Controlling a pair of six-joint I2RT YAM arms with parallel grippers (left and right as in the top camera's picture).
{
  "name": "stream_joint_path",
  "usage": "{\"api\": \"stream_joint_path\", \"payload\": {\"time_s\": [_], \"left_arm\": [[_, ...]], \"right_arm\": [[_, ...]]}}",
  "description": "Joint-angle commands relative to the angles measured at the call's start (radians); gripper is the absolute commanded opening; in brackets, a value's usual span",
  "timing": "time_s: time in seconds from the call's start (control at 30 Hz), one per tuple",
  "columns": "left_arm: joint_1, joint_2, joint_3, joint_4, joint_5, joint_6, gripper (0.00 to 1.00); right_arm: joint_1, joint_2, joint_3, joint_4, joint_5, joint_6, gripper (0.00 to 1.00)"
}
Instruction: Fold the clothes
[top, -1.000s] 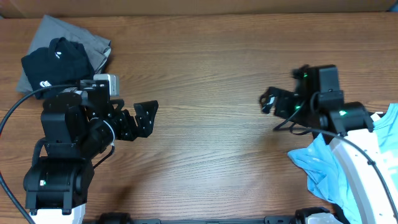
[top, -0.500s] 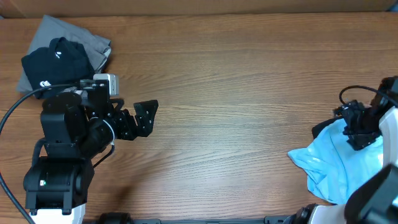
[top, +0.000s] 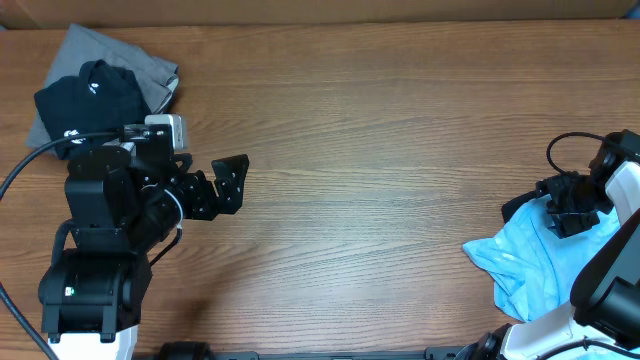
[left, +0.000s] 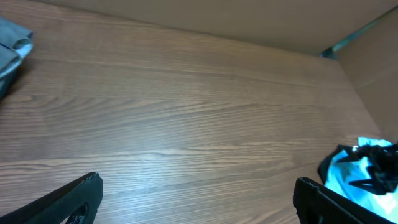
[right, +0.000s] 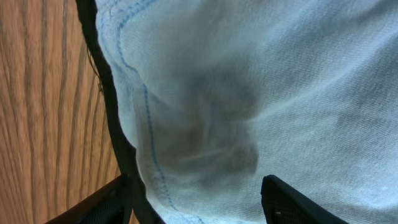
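Two piles of clothing sat at opposite ends of your table (top: 380, 110) in the overhead view. A black T-shirt (top: 85, 95) lay on a grey garment (top: 115, 50) at the far left corner, and the light blue T-shirt (top: 520, 265) was bunched at the right edge, partly under the right arm. Your left gripper (top: 230, 185) hung over bare wood with its jaws spread and nothing between them, apparently parked aside so the middle was free for spreading. Your right gripper (top: 568, 212) was down over the far end of the blue heap, probably to take a first hold. The heap had no clean long axis. It ran roughly from that gripper toward the near edge, with one corner poking toward the table's middle, and you could not tell collar from hem. From the left wrist, both fingers (left: 68, 199) showed wide apart, with the blue shirt far off at the right. From the right wrist, the fingertips (right: 292, 199) stood apart over blue cloth with a stitched seam running up between them. Whether the pads touched it, you could not tell.
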Motion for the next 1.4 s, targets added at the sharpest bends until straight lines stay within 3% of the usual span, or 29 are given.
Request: {"api": "stream_joint_path", "payload": {"time_s": [0.0,0.2,0.5,0.57,0.63,0.7,0.93,1.03,1.1,1.37], "left_arm": [[-0.006,0.01,0.021,0.02,-0.053,0.026,1.0],[-0.006,0.023,0.021,0.038,-0.053,0.026,1.0],[-0.006,0.024,0.021,0.038,-0.052,0.022,1.0],[-0.006,0.024,0.021,0.038,-0.052,0.022,1.0],[-0.006,0.024,0.021,0.038,-0.052,0.022,1.0],[-0.006,0.024,0.021,0.038,-0.052,0.023,1.0],[-0.006,0.024,0.021,0.038,-0.051,0.022,1.0],[-0.006,0.024,0.021,0.038,-0.041,0.023,1.0],[-0.006,0.024,0.021,0.037,-0.04,0.023,1.0],[-0.006,0.024,0.021,0.037,-0.04,0.023,1.0]], "right_arm": [[0.002,0.004,0.013,0.024,0.015,0.042,0.69],[0.004,0.004,-0.05,0.101,0.014,0.085,0.61],[0.003,0.004,-0.05,0.13,0.014,0.086,0.37],[0.003,0.004,-0.05,0.138,0.014,0.086,0.38],[0.005,0.004,-0.05,0.142,0.015,0.085,0.55],[0.011,0.004,-0.052,0.14,0.015,0.085,0.56],[0.057,0.008,-0.083,0.158,0.056,0.086,0.42],[0.052,0.005,-0.065,0.147,0.05,0.086,0.11],[0.04,0.002,-0.029,0.11,0.047,0.085,0.04],[0.009,-0.074,0.152,-0.077,0.067,0.051,0.04]]}}
